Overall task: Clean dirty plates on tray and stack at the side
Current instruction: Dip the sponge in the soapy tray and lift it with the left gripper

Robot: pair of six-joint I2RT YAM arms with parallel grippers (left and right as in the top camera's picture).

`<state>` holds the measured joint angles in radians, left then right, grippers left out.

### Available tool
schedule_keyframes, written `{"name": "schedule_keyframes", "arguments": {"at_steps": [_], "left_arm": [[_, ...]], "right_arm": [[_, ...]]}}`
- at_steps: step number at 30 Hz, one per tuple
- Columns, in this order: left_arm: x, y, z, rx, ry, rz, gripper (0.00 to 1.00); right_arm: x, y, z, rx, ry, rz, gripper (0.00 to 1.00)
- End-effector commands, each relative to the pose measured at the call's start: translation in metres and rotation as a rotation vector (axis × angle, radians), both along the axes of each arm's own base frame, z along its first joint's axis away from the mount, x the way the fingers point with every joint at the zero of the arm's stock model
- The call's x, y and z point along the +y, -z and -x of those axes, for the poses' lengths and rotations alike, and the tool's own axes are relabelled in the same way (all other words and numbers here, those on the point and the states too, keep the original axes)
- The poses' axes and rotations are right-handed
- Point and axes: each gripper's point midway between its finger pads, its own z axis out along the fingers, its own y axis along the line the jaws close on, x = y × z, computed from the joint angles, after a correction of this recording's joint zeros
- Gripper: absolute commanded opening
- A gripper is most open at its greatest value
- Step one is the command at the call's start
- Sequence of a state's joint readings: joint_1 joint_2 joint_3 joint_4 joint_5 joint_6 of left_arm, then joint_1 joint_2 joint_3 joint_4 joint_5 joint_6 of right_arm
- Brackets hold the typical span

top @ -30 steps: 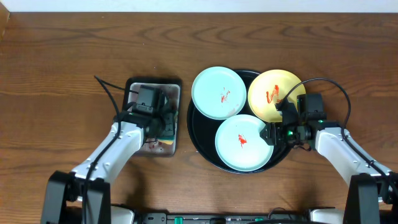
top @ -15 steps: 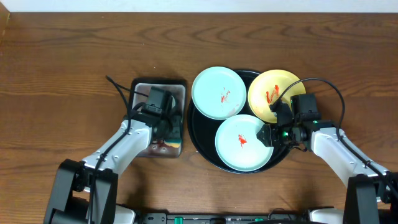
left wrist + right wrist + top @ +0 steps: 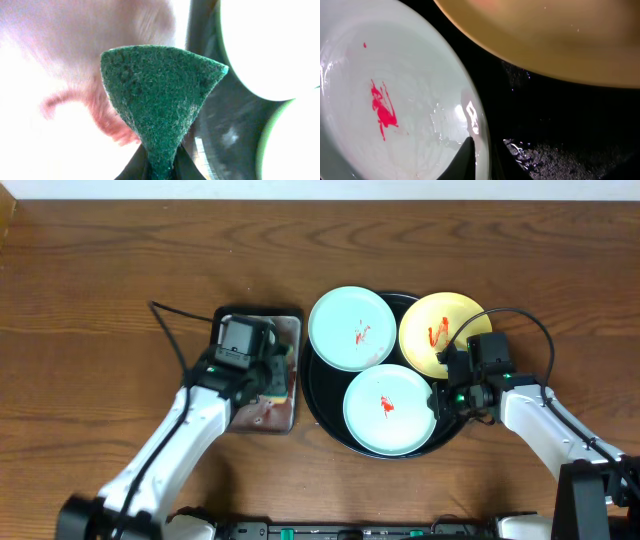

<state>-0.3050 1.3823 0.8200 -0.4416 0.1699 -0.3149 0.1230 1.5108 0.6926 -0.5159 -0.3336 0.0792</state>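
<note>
— Three plates on the black tray [image 3: 318,402], do we agree?

— We do. The far mint plate [image 3: 351,329] overhangs the tray's back-left rim, the yellow plate [image 3: 440,330] sits at the back right, and the near mint plate [image 3: 390,409] lies at the front. Each carries a smear of red sauce [image 3: 382,110].

— Where do we put the right gripper [image 3: 443,394]?

— At the near mint plate's right edge, just in front of the yellow plate. In the wrist view we see one dark finger [image 3: 466,156] lying on the inside of that plate, right against its rim. The other finger is lost against the black tray, so we cannot tell whether the rim is pinched.

— And the left gripper [image 3: 160,169]?

— Closed tight on the sponge [image 3: 160,100]. We see the green scouring face pinched at its narrow end between the two fingers and fanning out wide beyond them.

— Over what?

— Over the right side of the grey pan [image 3: 262,412], just beside the tray's left rim. The sponge touches no plate. The pan rests on the wooden table [image 3: 100,280], and its floor is glared white with a reddish smear.
</note>
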Motion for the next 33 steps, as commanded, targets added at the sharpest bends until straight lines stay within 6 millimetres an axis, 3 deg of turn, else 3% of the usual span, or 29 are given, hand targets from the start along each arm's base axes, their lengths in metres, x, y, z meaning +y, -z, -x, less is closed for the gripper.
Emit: {"name": "schedule_keyframes", "arguments": {"at_steps": [1, 8, 13, 17, 22, 33], "left_arm": [[0.0, -0.029, -0.01, -0.081, -0.01, 0.004, 0.08], [0.002, -0.023, -0.007, -0.058, -0.011, -0.008, 0.07], [0.012, -0.052, -0.04, -0.236, -0.073, -0.008, 0.07], [0.019, -0.079, -0.061, -0.326, -0.19, 0.119, 0.07], [0.014, -0.091, -0.061, -0.288, -0.153, 0.323, 0.07], [0.032, -0.112, -0.057, -0.266, -0.106, 0.562, 0.07]], "right_arm": [[0.006, 0.002, 0.004, 0.011, -0.021, -0.003, 0.08], [0.009, 0.005, 0.007, 0.013, -0.034, -0.002, 0.01], [0.012, 0.002, -0.006, -0.031, 0.005, -0.019, 0.01], [0.013, -0.001, -0.015, -0.065, 0.014, -0.027, 0.01], [0.013, -0.002, -0.018, -0.082, 0.013, -0.03, 0.01], [0.013, -0.002, -0.019, -0.084, 0.013, -0.03, 0.01]]}}
